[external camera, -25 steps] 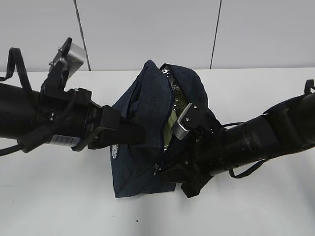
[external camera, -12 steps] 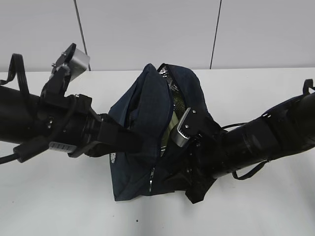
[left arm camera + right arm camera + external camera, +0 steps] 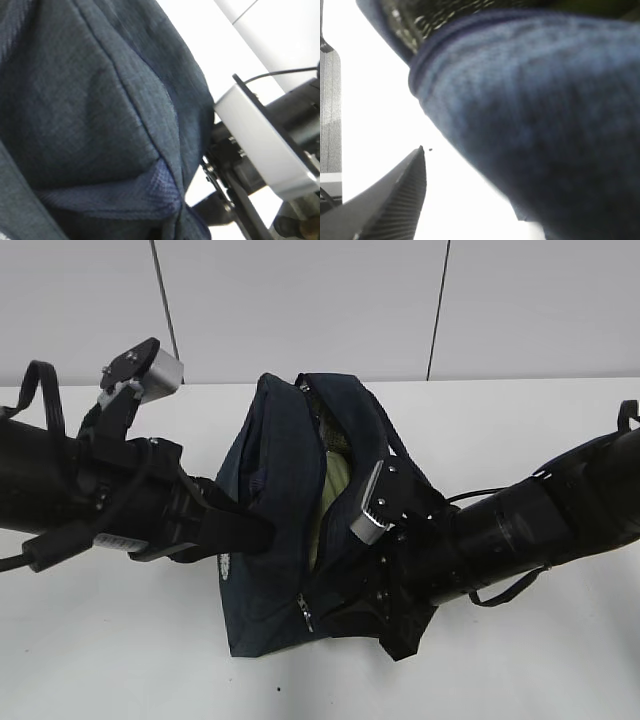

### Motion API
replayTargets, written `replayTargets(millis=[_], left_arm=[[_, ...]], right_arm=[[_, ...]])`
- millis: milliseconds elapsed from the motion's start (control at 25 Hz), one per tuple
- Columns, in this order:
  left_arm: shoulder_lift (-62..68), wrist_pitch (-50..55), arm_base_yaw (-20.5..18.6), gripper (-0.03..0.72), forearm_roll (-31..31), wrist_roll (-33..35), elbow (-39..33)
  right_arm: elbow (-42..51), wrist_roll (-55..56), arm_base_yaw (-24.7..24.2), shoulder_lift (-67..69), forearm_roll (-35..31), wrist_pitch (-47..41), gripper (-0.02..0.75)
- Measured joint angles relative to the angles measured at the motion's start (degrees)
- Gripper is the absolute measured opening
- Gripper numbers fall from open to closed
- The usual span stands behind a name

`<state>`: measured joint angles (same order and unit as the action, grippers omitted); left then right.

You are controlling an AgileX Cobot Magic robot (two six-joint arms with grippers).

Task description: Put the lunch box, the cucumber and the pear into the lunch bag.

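Exterior view: the lunch bag (image 3: 275, 510) stands at table centre, mouth gaping upward, with the pale green lid of the lunch box (image 3: 330, 498) showing inside the opening. The left gripper (image 3: 255, 532) presses into the bag's left wall at about 9 o'clock of the bag; its fingertips are lost against the dark fabric. The right gripper (image 3: 345, 590) sits low at about 4 o'clock of the bag, its tips hidden behind the flap and zipper edge. Cucumber and pear are not visible on the table or elsewhere; whether they lie inside cannot be told.

Left wrist view: navy fabric fills the left and middle of the frame, with a seam fold at 6 o'clock. The fingers themselves are not shown. Judged fully closed, apparently pinching the bag wall, though the contact is not visible.

Right wrist view: one ribbed fingertip (image 3: 400, 200) at 7 o'clock stands clear of the bag's bulging side, white table between them. Nothing is between the jaws; how wide they stand cannot be told from a single finger.

Assessment: the step in hand appears to be a right-hand grasp at the bag's front zipper edge. Keep the left hold steady so the mouth stays spread, and close the right gripper at the zipper edge.
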<state>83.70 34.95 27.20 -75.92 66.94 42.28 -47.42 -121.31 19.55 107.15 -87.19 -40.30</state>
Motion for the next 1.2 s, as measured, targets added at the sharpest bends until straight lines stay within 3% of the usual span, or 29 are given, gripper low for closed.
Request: replayTargets(millis=[160, 280, 600, 760, 960, 1200], left_arm=[[-0.2, -4.1, 0.0, -0.015, 0.0, 0.0, 0.0], [-0.2, -7.1, 0.0, -0.015, -0.9, 0.0, 0.0], [-0.2, -11.3, 0.0, -0.015, -6.9, 0.0, 0.0], [-0.2, -12.1, 0.0, -0.015, -8.2, 0.0, 0.0], [-0.2, -13.4, 0.0, -0.015, -9.4, 0.0, 0.0], [1.5, -12.3, 0.0, -0.015, -10.5, 0.0, 0.0]], right_arm=[[0.0, -1.2, 0.0, 0.0, -0.9, -1.5, 0.482], [0.0, -1.5, 0.0, 0.0, -1.6, -2.0, 0.515], [0.0, -2.4, 0.1, 0.0, -5.5, -3.6, 0.525], [0.0, -2.9, 2.4, 0.0, -9.1, -3.1, 0.538], [0.0, -3.4, 7.5, 1.5, -14.5, 4.2, 0.544], [-0.2, -2.4, 8.4, 2.3, -15.2, 5.9, 0.544]])
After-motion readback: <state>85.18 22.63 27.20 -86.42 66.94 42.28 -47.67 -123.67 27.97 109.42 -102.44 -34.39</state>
